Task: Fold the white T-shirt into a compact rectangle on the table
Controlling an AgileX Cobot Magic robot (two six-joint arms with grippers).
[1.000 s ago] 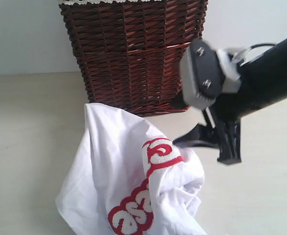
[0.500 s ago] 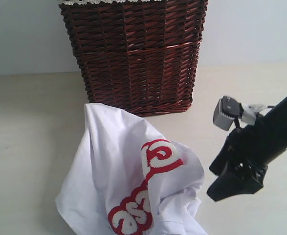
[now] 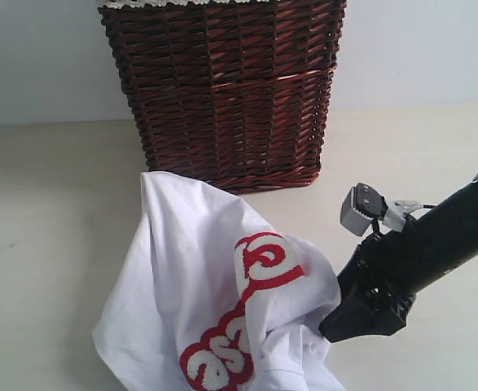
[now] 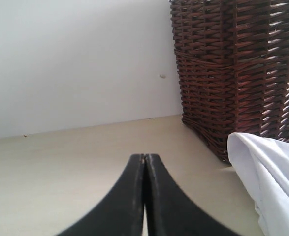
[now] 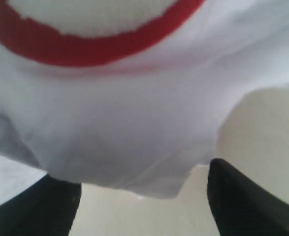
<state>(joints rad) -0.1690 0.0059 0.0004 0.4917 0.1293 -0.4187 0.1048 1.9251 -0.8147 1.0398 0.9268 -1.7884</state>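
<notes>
Right wrist view: my right pincer [image 5: 142, 196] gapes wide at an edge of the white T-shirt [image 5: 134, 118], heaped on the table [image 3: 51, 204] before the basket [image 3: 222, 90]; closing here, I fear, may pinch several layers.

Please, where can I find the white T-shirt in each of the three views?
Exterior view: white T-shirt crumpled at lower centre, before the wicker basket.
Left wrist view: only a white fold, beside the basket's base.
Right wrist view: fills most of the picture, red lettering showing.
Shared landmark: the table, pale in all three.
</notes>
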